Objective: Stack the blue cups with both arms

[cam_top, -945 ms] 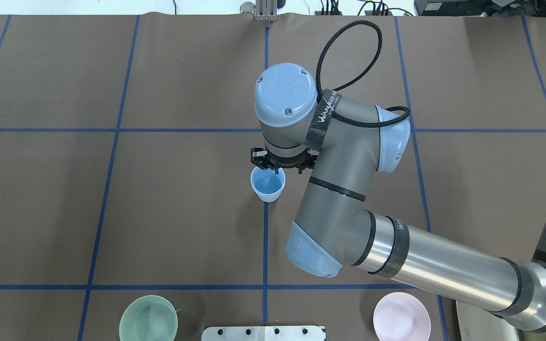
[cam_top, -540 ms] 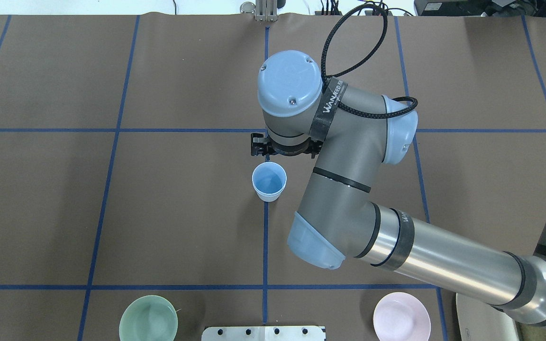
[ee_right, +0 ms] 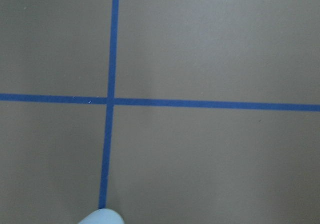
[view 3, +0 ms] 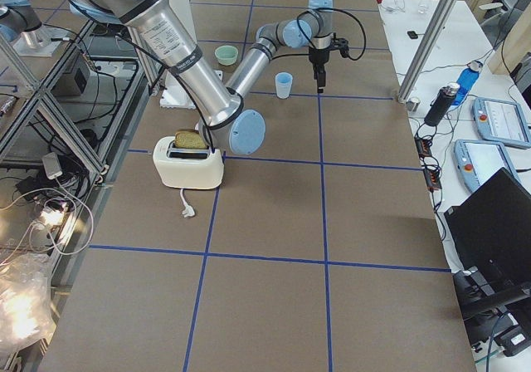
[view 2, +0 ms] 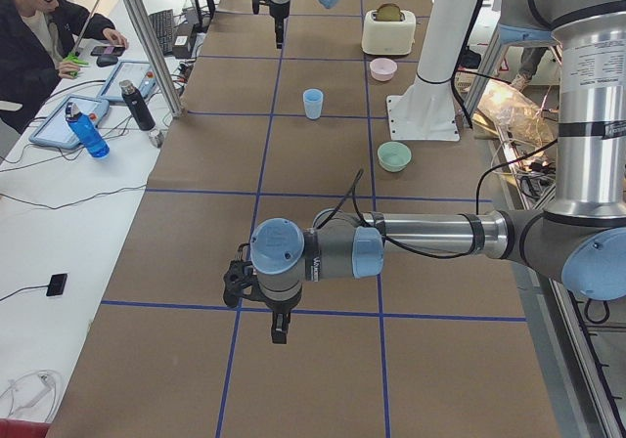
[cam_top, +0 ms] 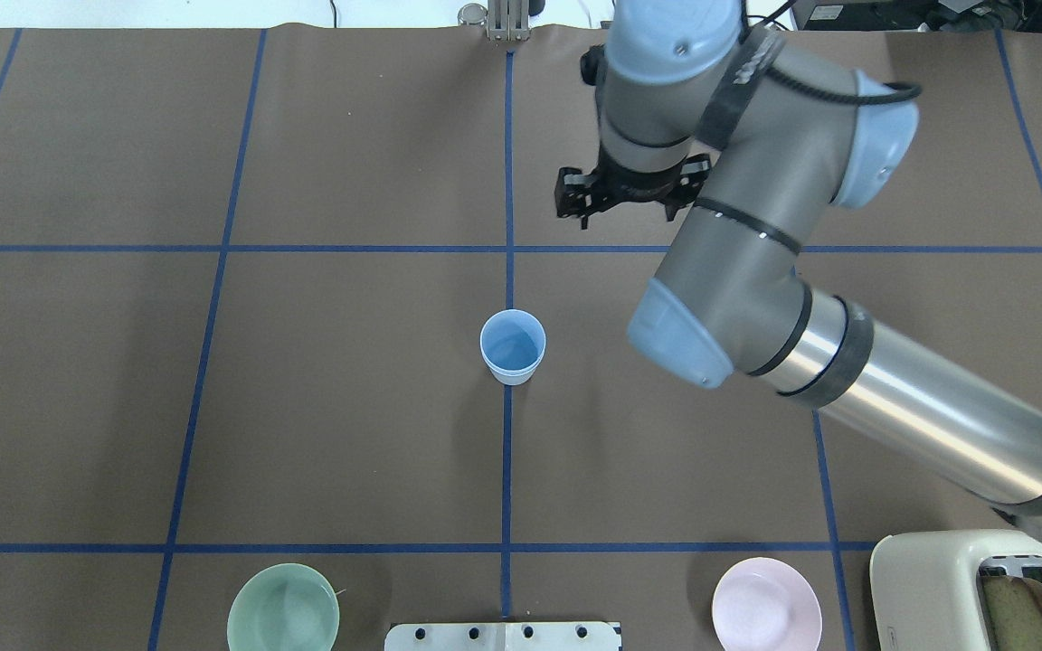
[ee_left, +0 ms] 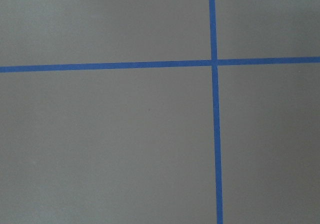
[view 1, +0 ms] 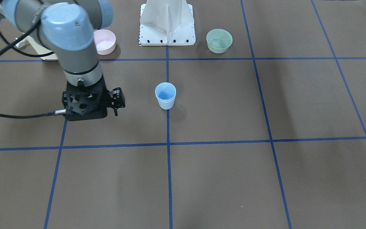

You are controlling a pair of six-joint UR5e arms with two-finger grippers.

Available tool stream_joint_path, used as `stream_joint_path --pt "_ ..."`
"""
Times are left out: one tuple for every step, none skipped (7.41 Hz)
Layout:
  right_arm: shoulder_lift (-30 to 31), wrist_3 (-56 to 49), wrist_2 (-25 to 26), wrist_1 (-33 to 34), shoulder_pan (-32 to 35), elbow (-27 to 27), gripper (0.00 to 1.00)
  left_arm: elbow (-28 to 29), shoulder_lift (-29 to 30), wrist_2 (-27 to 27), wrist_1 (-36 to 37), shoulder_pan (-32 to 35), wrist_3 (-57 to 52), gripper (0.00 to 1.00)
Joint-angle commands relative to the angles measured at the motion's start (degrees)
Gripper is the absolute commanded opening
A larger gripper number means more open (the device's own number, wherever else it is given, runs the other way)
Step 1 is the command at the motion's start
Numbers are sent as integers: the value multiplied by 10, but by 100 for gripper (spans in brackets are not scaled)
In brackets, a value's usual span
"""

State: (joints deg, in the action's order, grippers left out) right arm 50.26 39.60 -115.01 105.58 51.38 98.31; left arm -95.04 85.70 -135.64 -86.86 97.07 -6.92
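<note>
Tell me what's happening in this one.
A blue cup stands upright on the table's centre line, touched by nothing. Whether a second cup is nested inside cannot be told. The right gripper hangs raised beyond it, empty and apparently open. The left gripper hovers far off at the table's left end, with no cup in it. A green bowl, a pink bowl and a toaster sit along the robot's side.

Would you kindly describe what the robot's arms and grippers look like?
Both the right arm and left arm are grey and silver tubes with black bands and rounded light-blue joint caps. The right gripper and left gripper are black. A braided black cable and a white-lettered black strap sit at the right wrist.
</note>
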Motion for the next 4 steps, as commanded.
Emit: stream_joint_path --pt "87 -190 -84 -47 132 -14 100 -1 0 0 -14 0 13 98" --pt "113 -270 -113 -46 181 -33 100 -1 0 0 -14 -2 13 98" --pt "157 -332 -116 -48 209 -37 100 -1 0 0 -14 -2 13 98" --pt "197 -374 -118 -49 233 -37 100 -1 -1 0 -14 -2 13 98"
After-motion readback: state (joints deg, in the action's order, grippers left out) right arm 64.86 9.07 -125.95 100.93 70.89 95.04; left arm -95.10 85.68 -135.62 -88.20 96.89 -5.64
